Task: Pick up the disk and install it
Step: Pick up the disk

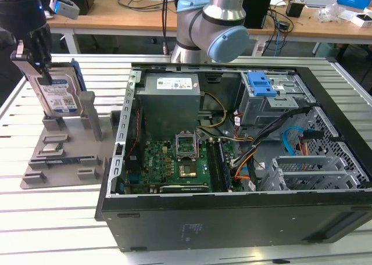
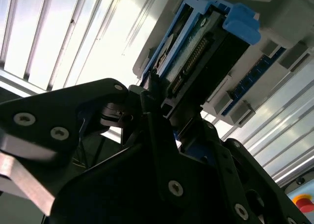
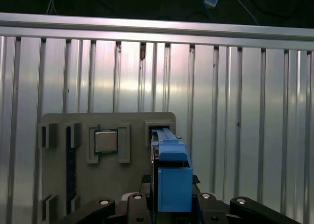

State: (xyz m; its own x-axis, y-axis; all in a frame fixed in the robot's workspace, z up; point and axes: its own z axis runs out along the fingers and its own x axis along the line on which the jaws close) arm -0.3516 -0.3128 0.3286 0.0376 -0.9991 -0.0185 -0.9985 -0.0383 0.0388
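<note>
Gripping narrow, fingers [image 2: 156,121] of the gripper [image 1: 39,51] pressed against both faces of the disk [image 1: 58,90] at its upper end. Between the fingertips, in the first wrist view: the disk's bright blue bracket [image 3: 172,177], seen edge-on. Straight below the fingers: the rest of the disk, standing on edge and leaning a little, label turned toward the exterior camera, lower end at or just inside the slot of the grey holder block [image 1: 58,160]. Cannot tell whether touching the slot or just free of it. Beyond the fingertips, beside that slot: a processor chip [image 3: 106,141] lying in its own pocket. Under the block: slatted aluminium table [image 1: 52,230]. Well apart from the fingers, toward the exterior view's right: open computer case [image 1: 232,221] with motherboard [image 1: 180,160], grey power supply [image 1: 171,99] and a drive cage topped by a blue latch [image 1: 260,83].

Judged as the pick-up step: grasp made, disk not yet clear of the holder, nothing installed. Calls for a straight pull along the slot's line, to keep the bracket from snagging on the block's posts. Calls also for a firm pinch: held at one end only, flat, likely heavy, prone to swing or slip.
</note>
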